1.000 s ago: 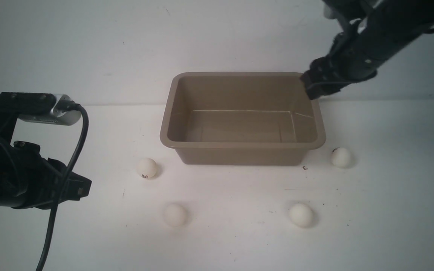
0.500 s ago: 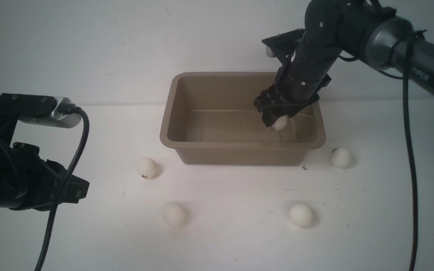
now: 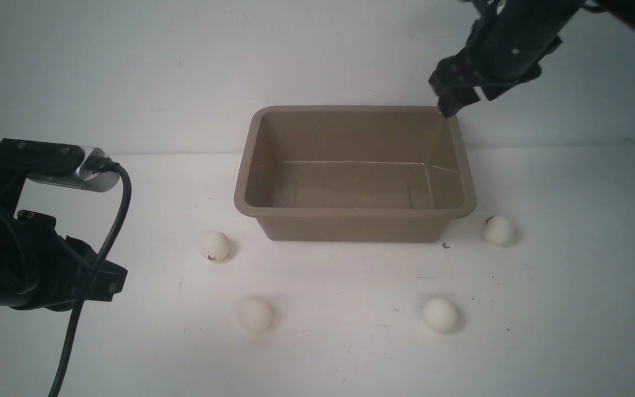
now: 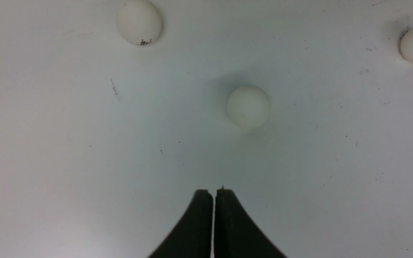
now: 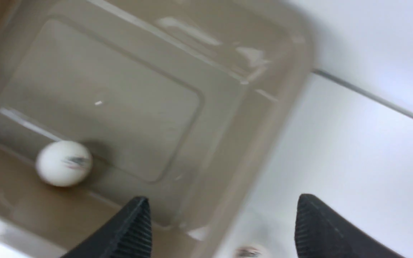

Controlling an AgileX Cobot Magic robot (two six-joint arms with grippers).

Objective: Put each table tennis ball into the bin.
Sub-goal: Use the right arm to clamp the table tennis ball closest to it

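The taupe bin [image 3: 251,165] stands at the middle back of the table. One table tennis ball [image 5: 63,163] lies inside it against a wall; the front view does not show this ball. Several more white balls lie on the table: [image 3: 214,245], [image 3: 256,315], [image 3: 440,315], [image 3: 498,230]. My right gripper [image 3: 450,106] hangs open and empty above the bin's far right corner [image 5: 224,211]. Low at the left, my left gripper [image 3: 119,278] is shut on nothing [image 4: 213,193], with a ball [image 4: 248,106] a short way ahead of it.
A white wall rises just behind the bin. The left arm's black cable [image 3: 94,264] hangs down toward the table's front edge. A small dark speck [image 3: 446,246] lies by the bin's near right corner.
Half a second ago my right gripper was down inside the bin with a ball between its fingers. It has let the ball go and risen back to the far right corner. The left arm barely moved.
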